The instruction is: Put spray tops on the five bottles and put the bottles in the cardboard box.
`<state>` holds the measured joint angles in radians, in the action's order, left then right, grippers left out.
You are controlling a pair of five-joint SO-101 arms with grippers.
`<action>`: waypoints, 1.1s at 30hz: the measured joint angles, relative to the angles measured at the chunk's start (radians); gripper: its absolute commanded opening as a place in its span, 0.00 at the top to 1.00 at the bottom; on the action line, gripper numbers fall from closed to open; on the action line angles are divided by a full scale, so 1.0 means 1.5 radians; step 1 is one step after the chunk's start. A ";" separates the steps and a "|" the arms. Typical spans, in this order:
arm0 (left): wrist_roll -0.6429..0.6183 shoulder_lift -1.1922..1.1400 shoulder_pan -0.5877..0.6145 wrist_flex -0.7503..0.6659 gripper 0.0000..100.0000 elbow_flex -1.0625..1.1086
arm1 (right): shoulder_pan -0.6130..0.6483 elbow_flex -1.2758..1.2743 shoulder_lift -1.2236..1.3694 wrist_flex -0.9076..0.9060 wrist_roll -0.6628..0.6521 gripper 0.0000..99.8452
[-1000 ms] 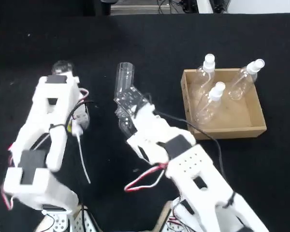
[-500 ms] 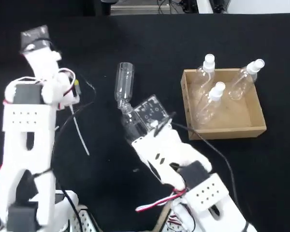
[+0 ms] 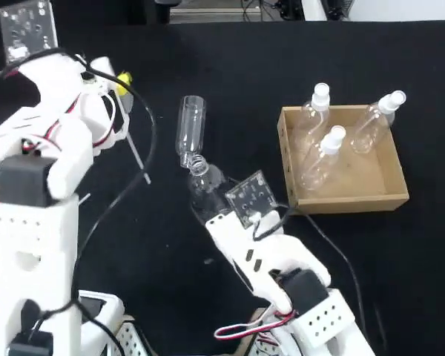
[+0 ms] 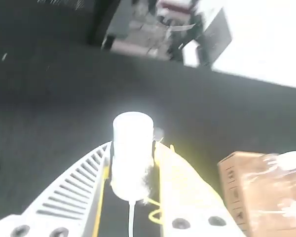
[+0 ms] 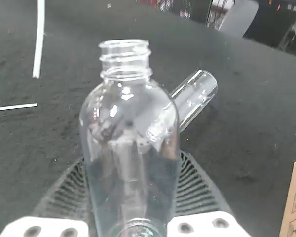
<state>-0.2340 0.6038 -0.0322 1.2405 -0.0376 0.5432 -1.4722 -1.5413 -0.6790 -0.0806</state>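
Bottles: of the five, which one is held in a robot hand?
The topless bottle in the right hand. The other topless one lies on the table; the three capped ones sit in the box.

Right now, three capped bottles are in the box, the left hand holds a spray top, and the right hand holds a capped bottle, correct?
No. The bottle in the right hand has no cap: the right wrist view shows its threaded neck open. The rest stands.
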 measured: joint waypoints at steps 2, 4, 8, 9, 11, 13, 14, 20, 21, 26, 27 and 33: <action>0.000 0.009 -0.029 0.000 0.97 -0.029 | 0.000 -0.011 -0.030 0.000 0.000 0.99; 0.000 0.012 -0.057 0.000 0.97 -0.058 | 0.000 -0.024 -0.056 0.000 0.001 0.99; 0.000 0.014 -0.105 -0.020 0.97 -0.093 | 0.000 -0.051 -0.117 0.000 0.001 0.99; 0.000 0.017 -0.121 -0.037 0.97 -0.094 | 0.000 -0.056 -0.132 0.000 0.001 0.99; 0.000 0.019 -0.148 -0.075 0.97 -0.095 | 0.000 -0.073 -0.163 0.000 0.001 0.99; 0.000 0.019 -0.168 -0.101 0.97 -0.096 | 0.000 -0.085 -0.170 0.000 0.001 0.99; 0.000 0.019 -0.178 -0.108 0.97 -0.096 | 0.000 -0.092 -0.170 0.000 0.001 0.99; 0.001 0.019 -0.224 -0.117 0.97 -0.096 | 0.000 -0.102 -0.170 0.000 0.001 0.99; 0.001 0.019 -0.223 -0.117 0.97 -0.096 | 0.000 -0.102 -0.170 0.000 0.001 0.99; 0.001 0.019 -0.223 -0.095 0.97 -0.096 | 0.000 -0.102 -0.170 0.000 0.001 0.99; 0.000 0.019 -0.223 -0.087 0.97 -0.096 | 0.000 -0.102 -0.170 0.000 0.001 0.99; 0.000 0.019 -0.223 -0.074 0.97 -0.096 | 0.000 -0.102 -0.170 0.000 0.001 0.99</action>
<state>-0.2340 0.6329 -0.3667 1.1301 -0.1818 0.5432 -1.6256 -1.7960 -0.6790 -0.0790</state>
